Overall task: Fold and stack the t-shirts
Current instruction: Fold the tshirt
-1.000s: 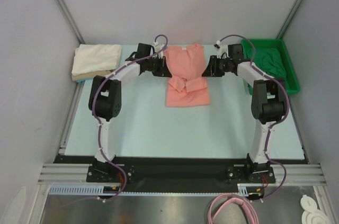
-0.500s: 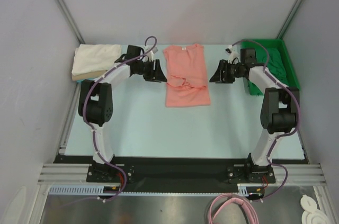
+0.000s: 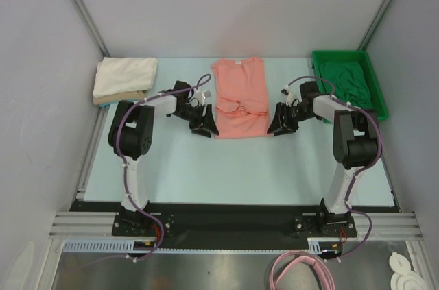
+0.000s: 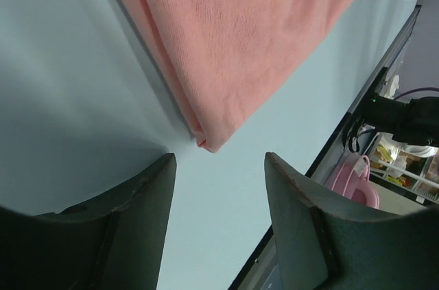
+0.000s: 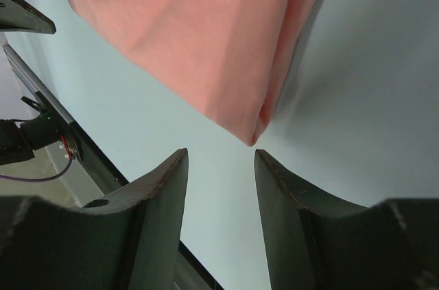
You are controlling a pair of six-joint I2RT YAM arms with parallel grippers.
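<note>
Stacking looks partly done: white and tan folded cloth t-shirts [image 3: 125,76] lie piled, salmon-pink cloth t-shirt [image 3: 240,98] half folded. Left gripper [image 3: 204,125] and right gripper [image 3: 278,125] gape empty at its near corners.

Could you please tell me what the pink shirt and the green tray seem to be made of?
Pink shirt: soft matte knit cloth, probably cotton jersey; the fine weave and soft folds show up close. Green tray: seemingly rigid plastic, judging by its straight moulded rim.

Walls [image 3: 226,2]: plain pale grey panels, three sides
Desk [image 3: 233,166]: pale blue top
Frame [image 3: 80,5]: aluminium corner posts
Light: even, soft
</note>
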